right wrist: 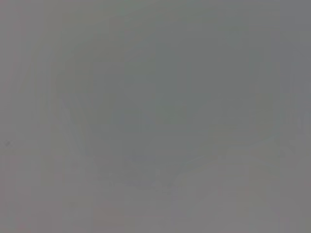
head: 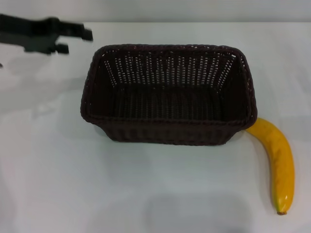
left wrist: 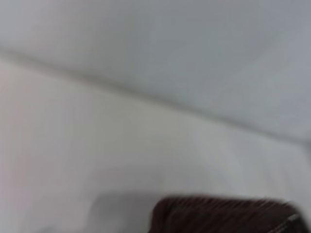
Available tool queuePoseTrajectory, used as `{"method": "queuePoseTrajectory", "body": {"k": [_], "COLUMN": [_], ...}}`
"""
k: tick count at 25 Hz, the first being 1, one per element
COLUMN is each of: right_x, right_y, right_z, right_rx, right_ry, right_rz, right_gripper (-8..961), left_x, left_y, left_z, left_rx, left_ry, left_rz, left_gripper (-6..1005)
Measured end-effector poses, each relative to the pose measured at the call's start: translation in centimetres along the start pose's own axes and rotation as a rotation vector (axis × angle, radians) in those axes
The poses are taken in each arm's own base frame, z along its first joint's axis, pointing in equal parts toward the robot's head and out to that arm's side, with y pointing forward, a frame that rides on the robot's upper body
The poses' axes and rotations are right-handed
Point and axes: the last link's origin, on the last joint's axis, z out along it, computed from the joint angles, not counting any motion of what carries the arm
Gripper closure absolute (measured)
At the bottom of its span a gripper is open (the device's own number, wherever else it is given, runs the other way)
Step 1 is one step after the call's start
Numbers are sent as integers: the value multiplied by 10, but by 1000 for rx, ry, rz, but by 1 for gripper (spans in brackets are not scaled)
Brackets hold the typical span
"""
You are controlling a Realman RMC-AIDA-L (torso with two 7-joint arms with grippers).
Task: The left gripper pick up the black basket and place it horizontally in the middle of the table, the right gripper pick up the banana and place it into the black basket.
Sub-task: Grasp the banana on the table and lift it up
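Observation:
The black basket (head: 170, 94) lies lengthwise across the middle of the white table (head: 97, 184), open side up and empty. A corner of it shows in the left wrist view (left wrist: 223, 216). The banana (head: 279, 162) lies on the table at the basket's front right corner, its upper end touching or tucked under the basket rim. My left gripper (head: 77, 41) is at the far left, apart from the basket and above the table, its two fingers open and holding nothing. My right gripper is out of view.
The table's far edge (head: 194, 21) runs along the top of the head view. Bare table lies in front of the basket and to its left. The right wrist view shows only plain grey.

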Motion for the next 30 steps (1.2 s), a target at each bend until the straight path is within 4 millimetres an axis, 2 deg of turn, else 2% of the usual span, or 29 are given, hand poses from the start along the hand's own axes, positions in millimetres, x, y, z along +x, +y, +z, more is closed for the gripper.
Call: {"method": "queuePoseTrajectory", "body": {"k": [3, 6, 8, 9, 10, 12, 13, 14, 19, 23, 26, 30], "right_x": [-5, -16, -32, -48, -48, -68, -68, -89, -137, -168, -176, -173], "right_y": [-7, -21, -31, -38, -38, -42, -42, -41, -17, 0, 6, 3], "right_z": [0, 0, 3, 8, 8, 14, 14, 22, 37, 39, 35, 21], "right_rx": [17, 44, 36, 12, 12, -28, -28, -100, -276, -319, -342, -324], "right_ry": [-4, -13, -12, 19, 19, 56, 56, 121, 312, 533, 696, 920], "right_rz": [-5, -3, 0, 7, 7, 0, 0, 0, -55, -84, -66, -49], "right_gripper": [83, 83, 83, 83, 83, 84, 84, 84, 83, 83, 84, 84], "left_x": [2, -5, -14, -19, -24, -35, -41, -45, -74, -94, -104, -112], "left_y": [-3, -10, -15, -18, -21, -26, -29, -30, -46, -58, -62, -67], "left_z": [-20, -36, -45, -49, -52, -57, -59, -61, -80, -95, -95, -95], "left_rx": [-88, -157, -183, -189, -190, -192, -193, -195, -188, -127, -107, -110], "left_ry": [92, 176, 230, 255, 276, 319, 340, 362, 568, 717, 765, 841], "left_rz": [73, 162, 249, 291, 322, 390, 415, 436, 506, 559, 580, 572], "left_gripper": [105, 105, 105, 106, 106, 106, 106, 106, 106, 106, 106, 107]}}
